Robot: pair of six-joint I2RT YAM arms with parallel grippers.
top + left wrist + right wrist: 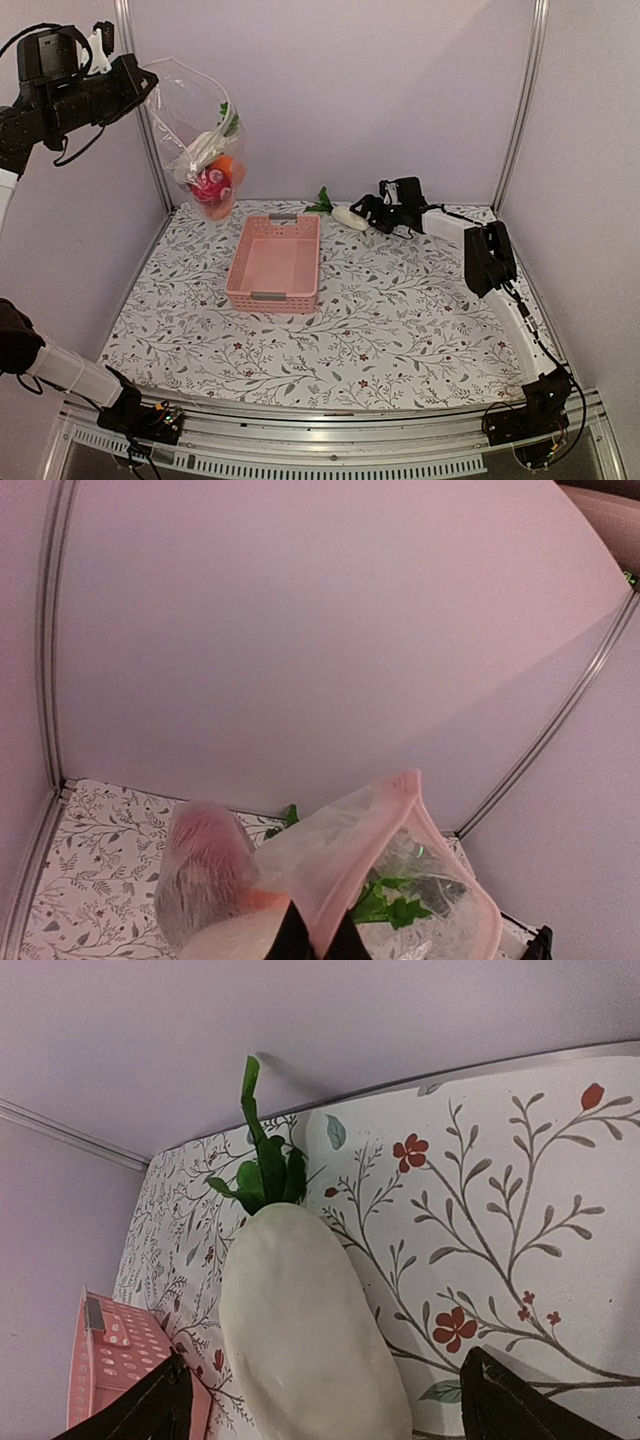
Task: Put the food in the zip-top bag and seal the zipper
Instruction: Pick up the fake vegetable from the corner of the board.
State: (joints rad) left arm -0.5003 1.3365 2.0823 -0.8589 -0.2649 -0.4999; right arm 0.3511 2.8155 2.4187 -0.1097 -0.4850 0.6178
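Along the bottom edge of the top view the two arm bases sit at the near rim of the flower-patterned counter [400, 320]. In the middle of the frame a pink basket [275, 262] stands on it with nothing inside.

Beyond the basket, just right of its far corner, a white radish [348, 216] with green leaves lies on the counter near the back wall. The right hand [372, 213] is low at its right end, jaws spread wide. In the right wrist view its fingers [140, 1410] stand on either side of the radish, with counter showing between each finger and the radish, so it is not gripped.

In the upper left of the top view the left hand [143, 85] is raised high, clamped on an upper corner of the zip-top bag [190, 120]. The bag hangs clear of the counter against the wall. The food [218, 180] in it, red and orange pieces and a leafy radish, sits at the bottom. In the left wrist view the zipper [360, 880] edge gapes apart.
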